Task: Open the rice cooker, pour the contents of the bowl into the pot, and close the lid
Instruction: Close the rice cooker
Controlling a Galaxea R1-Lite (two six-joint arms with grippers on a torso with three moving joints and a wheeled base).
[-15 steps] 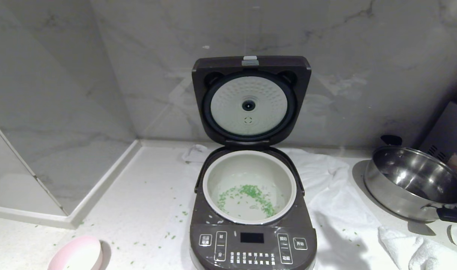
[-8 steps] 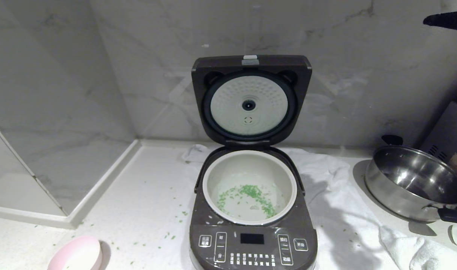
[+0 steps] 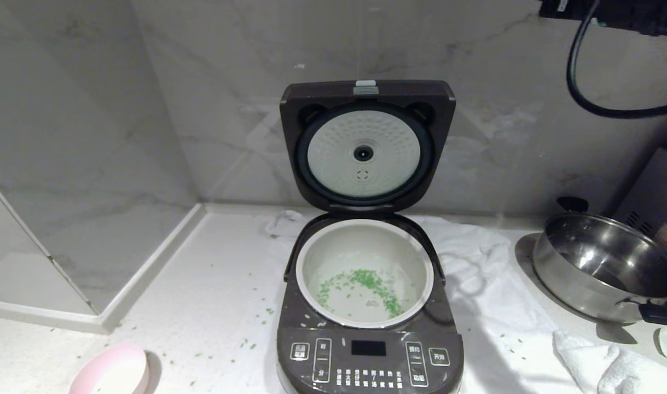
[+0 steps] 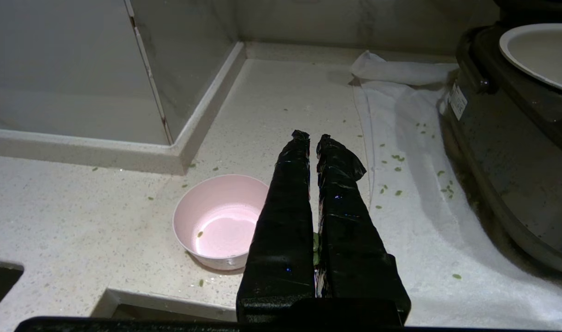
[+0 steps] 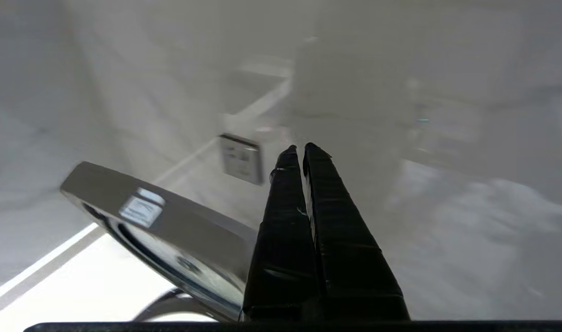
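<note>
The rice cooker (image 3: 369, 350) stands open on the counter, its lid (image 3: 366, 145) upright against the wall. Inside, the pot (image 3: 360, 241) holds green bits (image 3: 366, 282) on its bottom. The pink bowl (image 3: 114, 375) sits at the front left, upright and almost empty (image 4: 216, 221). My left gripper (image 4: 312, 134) hovers shut beside the bowl, with a green scrap stuck between its fingers near their base. My right arm (image 3: 612, 16) is high at the top right. My right gripper (image 5: 298, 147) is shut and empty, above and to the right of the lid's top edge (image 5: 170, 216).
A steel pan (image 3: 601, 262) stands at the right beside a white cloth (image 3: 492, 306), with a folded towel (image 3: 612, 366) in front. Green bits (image 3: 251, 345) lie scattered on the counter. A raised ledge (image 3: 147, 273) bounds the left. A wall socket (image 5: 240, 158) is behind the lid.
My right arm has risen into the top right of the head view and swung left toward the lid, its cable now hanging in sight. Cooker, bowl and left gripper have not moved.
</note>
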